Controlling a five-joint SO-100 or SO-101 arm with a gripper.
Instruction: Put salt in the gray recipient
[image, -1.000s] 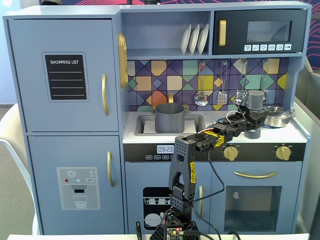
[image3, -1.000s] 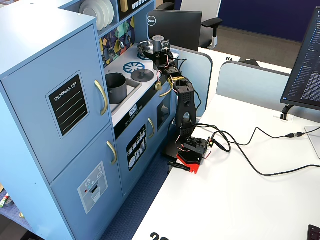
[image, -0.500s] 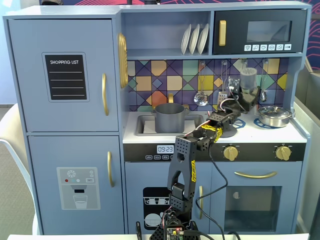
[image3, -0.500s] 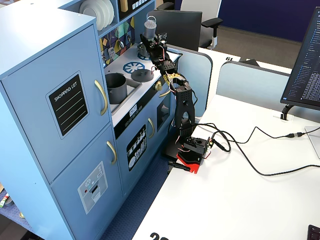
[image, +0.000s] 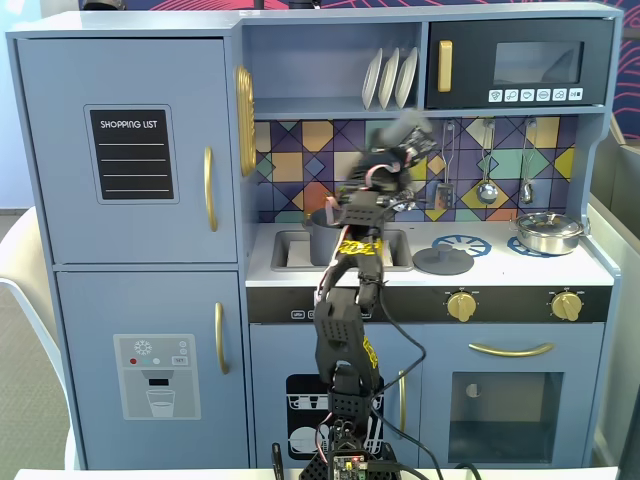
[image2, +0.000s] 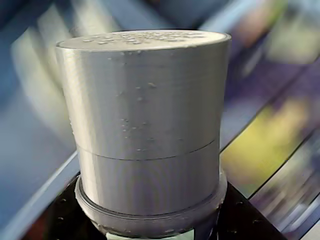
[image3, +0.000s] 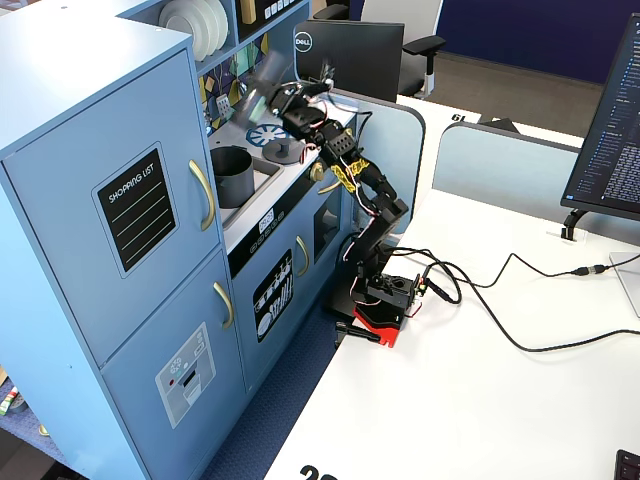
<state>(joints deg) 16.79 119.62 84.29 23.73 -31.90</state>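
Observation:
The salt (image2: 145, 125) is a gray cylinder that fills the wrist view, with a strip of pale green label at its base. My gripper (image2: 150, 227) is shut on its lower part, black jaws showing on both sides. In both fixed views the salt (image: 408, 133) (image3: 263, 82) is blurred and tilted, held by the gripper (image: 388, 158) (image3: 287, 100) above the counter and in front of the tiled back wall. The gray recipient (image: 320, 236) (image3: 232, 175) stands in the sink, below and to the left of the salt in a fixed view, partly hidden by my arm.
A flat gray lid with a knob (image: 442, 260) lies on the counter right of the sink. A shiny steel pan (image: 548, 232) sits on the right burner. Utensils (image: 487, 165) hang on the back wall and plates (image: 390, 78) stand on the shelf above.

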